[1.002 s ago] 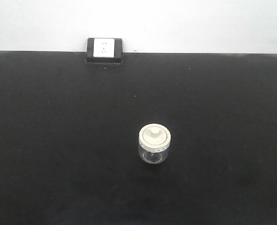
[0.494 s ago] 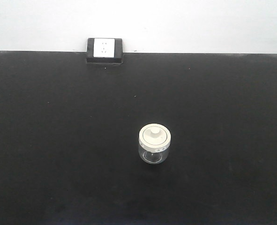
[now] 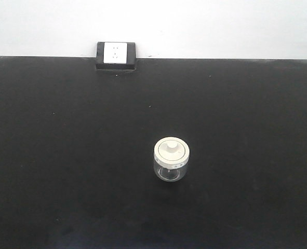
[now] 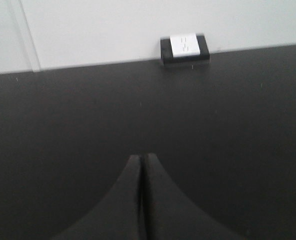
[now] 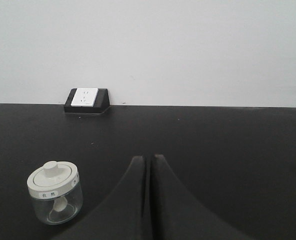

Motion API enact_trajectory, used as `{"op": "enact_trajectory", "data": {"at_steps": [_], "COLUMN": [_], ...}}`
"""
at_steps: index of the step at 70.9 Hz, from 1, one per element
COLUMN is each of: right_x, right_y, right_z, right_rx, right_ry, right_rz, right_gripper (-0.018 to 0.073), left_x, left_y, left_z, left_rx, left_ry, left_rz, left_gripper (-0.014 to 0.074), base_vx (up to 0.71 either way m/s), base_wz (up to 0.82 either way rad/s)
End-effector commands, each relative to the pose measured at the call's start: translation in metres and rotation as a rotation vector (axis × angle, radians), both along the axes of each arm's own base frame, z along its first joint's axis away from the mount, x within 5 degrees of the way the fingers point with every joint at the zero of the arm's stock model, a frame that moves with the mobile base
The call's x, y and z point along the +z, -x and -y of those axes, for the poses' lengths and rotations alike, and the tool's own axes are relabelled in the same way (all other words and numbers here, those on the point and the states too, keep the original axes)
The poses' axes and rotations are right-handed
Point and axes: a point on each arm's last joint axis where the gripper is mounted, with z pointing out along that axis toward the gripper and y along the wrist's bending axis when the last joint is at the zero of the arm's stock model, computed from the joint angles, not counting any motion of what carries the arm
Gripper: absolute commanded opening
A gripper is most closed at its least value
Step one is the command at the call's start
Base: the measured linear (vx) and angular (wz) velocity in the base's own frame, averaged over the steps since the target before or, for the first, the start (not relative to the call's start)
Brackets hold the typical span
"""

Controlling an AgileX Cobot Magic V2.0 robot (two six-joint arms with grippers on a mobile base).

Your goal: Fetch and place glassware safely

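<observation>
A small squat clear glass jar with a cream-white round lid (image 3: 171, 160) stands upright on the flat black table (image 3: 65, 155), a little right of the middle in the front view and nearer to the front edge than to the wall. The lid has a knob in its centre and small marks around its rim. At the far edge of the table, against the white wall, sits a black block with a white socket face (image 3: 116, 55), well apart from the jar.

No arm appears in the front view. In the left wrist view the left gripper (image 4: 141, 165) has its two dark fingers pressed together, holding nothing, and the jar is not visible there. In the right wrist view the right gripper (image 5: 149, 165) is also pressed together and empty; the jar (image 5: 54, 192) stands to the left of it, near but not touching.

I judge that the task is at its very beginning: the fetching step is not started, and the jar is untouched. The right arm seems the better placed one. The next move calls for spreading its fingers, turning toward the jar and closing on the glass body below the lid, gently, because glass is smooth and the lid may be only resting on top.
</observation>
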Motion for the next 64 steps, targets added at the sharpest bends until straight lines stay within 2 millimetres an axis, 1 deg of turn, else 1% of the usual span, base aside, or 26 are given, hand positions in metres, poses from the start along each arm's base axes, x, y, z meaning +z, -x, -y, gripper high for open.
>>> {"op": "enact_trajectory", "data": {"at_steps": [1,6,9,12,64], "right_x": [0.014,0.014,0.014,0.014,0.014], "right_y": [0.003,0.003,0.003,0.003,0.003], "right_z": [-0.001,-0.001,-0.001,-0.001,-0.001], "right_rx": [0.011,0.011,0.011,0.011,0.011], "right_ry": [0.008,0.008,0.008,0.008,0.008], "right_rz": [0.092,0.092,0.092,0.092,0.092], "right_gripper": [-0.0004,-0.0004,-0.0004,-0.0004,-0.0004], "left_x": [0.001,-0.012,-0.015,-0.015,-0.015], "left_y": [-0.003,-0.006,-0.006,-0.006,-0.006], "left_z": [0.001,0.001,0.001,0.001,0.001], "left_rx": [-0.005,-0.007,-0.007,-0.007,-0.008], "left_ry": [0.013,0.014,0.014,0.014,0.014], "left_rz": [0.126,0.155,0.156,0.131,0.136], "left_gripper": [-0.0007,-0.0007,-0.0007,-0.0007,-0.0007], "base_vx": [0.00,0.00,0.00,0.00,0.00], "base_wz": [0.00,0.00,0.00,0.00,0.00]}}
